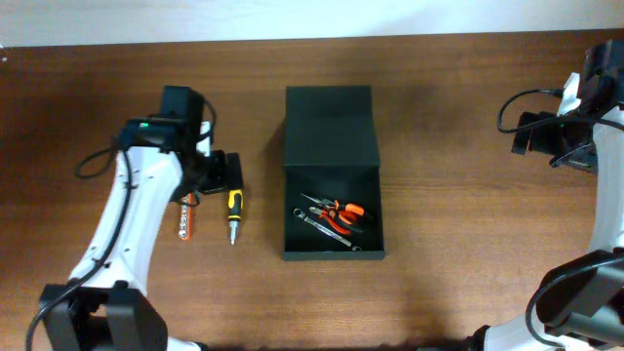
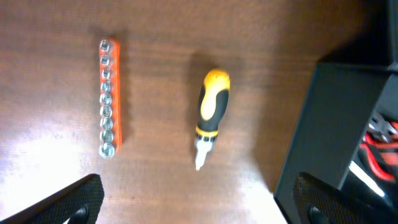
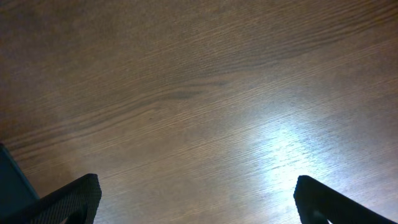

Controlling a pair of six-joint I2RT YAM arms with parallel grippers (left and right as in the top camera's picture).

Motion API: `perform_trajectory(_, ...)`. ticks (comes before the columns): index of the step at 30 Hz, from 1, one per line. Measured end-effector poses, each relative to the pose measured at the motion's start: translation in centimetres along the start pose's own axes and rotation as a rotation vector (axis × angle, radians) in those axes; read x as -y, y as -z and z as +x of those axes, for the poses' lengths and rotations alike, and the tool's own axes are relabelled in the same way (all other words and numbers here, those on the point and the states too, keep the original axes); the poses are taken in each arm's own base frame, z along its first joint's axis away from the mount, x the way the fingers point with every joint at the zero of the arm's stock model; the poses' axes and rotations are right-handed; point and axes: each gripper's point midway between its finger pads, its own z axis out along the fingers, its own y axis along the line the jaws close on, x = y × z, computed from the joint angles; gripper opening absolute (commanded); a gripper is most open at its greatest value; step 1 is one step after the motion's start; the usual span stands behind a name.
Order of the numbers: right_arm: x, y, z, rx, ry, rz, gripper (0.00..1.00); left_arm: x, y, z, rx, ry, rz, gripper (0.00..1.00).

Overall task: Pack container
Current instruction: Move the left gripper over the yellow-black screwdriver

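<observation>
The left gripper [image 2: 202, 202] hangs closest, its dark fingers spread wide and holding nothing. Below it on the wooden table [image 3: 186, 93] lie a yellow-and-black screwdriver [image 2: 211, 112] and, well to its outer side, an orange socket rail [image 2: 110, 96]. Just beside the screwdriver on the inner side rises the wall of the container [image 2: 339, 124]. It sits mid-table with its flap lid thrown back toward the far edge. Orange-handled pliers [image 1: 341, 212] and a wrench [image 1: 317, 224] already lie inside.

The box looks stiff-walled, matte and probably light, so it may slide on the smooth wood if pushed. The lid's free far edge seems the best place to pinch for folding it shut, with the base steadied.

Far off, the right gripper [image 3: 196, 202] is also spread wide and empty, over bare wood.
</observation>
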Motion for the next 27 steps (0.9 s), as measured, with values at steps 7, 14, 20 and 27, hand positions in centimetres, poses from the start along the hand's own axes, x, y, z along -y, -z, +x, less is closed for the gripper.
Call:
perform_trajectory(7,0.0,0.0,0.0,0.000,0.000,0.000,0.99,3.0,-0.6,-0.8,0.052,-0.081,-0.017,0.99)
perform_trajectory(14,0.0,0.0,0.0,0.000,0.000,0.000,0.99,2.5,-0.8,-1.8,0.088,-0.088,-0.028,0.99)
perform_trajectory(20,0.0,0.0,0.0,0.000,0.000,0.000,0.99,1.1,-3.4,-0.4,0.044,-0.074,-0.049,0.99)
perform_trajectory(27,0.0,0.0,0.0,0.000,0.000,0.000,0.99,0.8,-5.6,1.3,-0.036,-0.077,-0.061,0.99)
